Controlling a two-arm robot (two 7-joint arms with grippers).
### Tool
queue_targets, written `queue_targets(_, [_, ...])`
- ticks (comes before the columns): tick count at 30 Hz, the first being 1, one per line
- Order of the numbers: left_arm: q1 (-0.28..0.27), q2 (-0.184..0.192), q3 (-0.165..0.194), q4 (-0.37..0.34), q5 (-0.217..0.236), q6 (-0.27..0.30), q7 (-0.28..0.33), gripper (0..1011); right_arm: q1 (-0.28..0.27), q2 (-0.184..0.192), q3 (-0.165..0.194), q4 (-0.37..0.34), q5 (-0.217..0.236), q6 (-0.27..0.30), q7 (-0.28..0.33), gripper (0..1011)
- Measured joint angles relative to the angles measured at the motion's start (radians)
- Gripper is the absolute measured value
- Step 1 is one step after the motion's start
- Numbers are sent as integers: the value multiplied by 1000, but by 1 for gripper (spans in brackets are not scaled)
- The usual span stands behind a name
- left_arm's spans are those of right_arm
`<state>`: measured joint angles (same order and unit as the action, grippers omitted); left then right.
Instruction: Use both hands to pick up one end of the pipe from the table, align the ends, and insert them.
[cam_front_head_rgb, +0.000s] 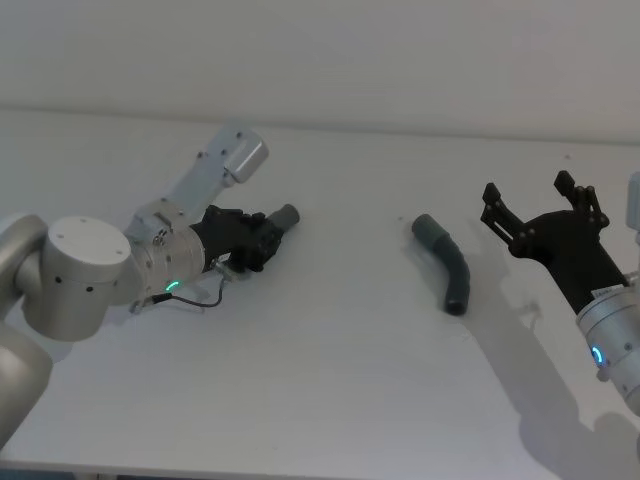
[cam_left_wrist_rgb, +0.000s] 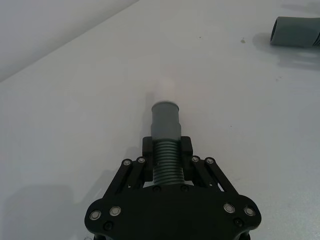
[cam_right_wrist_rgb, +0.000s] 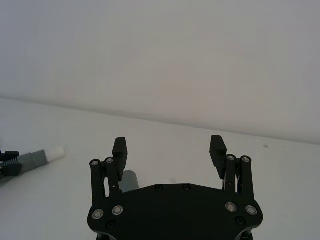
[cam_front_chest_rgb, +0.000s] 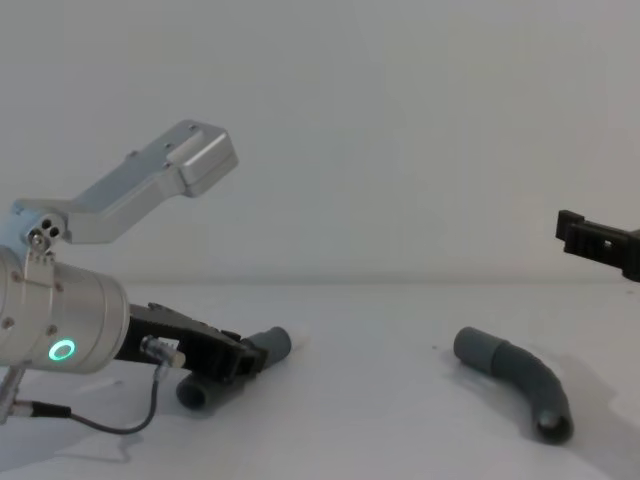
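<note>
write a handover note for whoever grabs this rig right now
Left gripper: shut on the ribbed part of the left pipe piece, low at the table. The white-tipped end sticks out past its fingers.
Right gripper: open, holding nothing, raised above the table to the right of the second pipe piece.
Second pipe piece: lying on the table, not gripped.
Done: left piece grasped.
Left: right gripper takes the second piece, then line up the two ends and push them together.
</note>
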<state>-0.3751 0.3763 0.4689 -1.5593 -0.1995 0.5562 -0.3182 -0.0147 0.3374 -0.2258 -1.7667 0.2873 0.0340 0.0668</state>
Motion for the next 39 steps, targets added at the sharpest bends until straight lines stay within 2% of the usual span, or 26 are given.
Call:
queue_targets(9, [0, 0, 0, 0, 0, 1, 0, 308, 1, 0, 0, -2, 2, 4, 8, 1004])
queue_targets(17, [0, 0, 0, 0, 0, 1, 0, 308, 9, 8, -3, -19, 31, 56, 48, 1004])
queue_targets(22, [0, 0, 0, 0, 0, 1, 0, 308, 20, 12, -11, -39, 61, 138, 74, 1004])
queue_targets(30, [0, 0, 0, 0, 0, 1, 0, 308, 41, 1, -29, -55, 84, 252, 80, 1004])
queue_targets(39, [0, 0, 0, 0, 0, 1, 0, 308, 63, -2, -56, -53, 68, 346, 64, 1004])
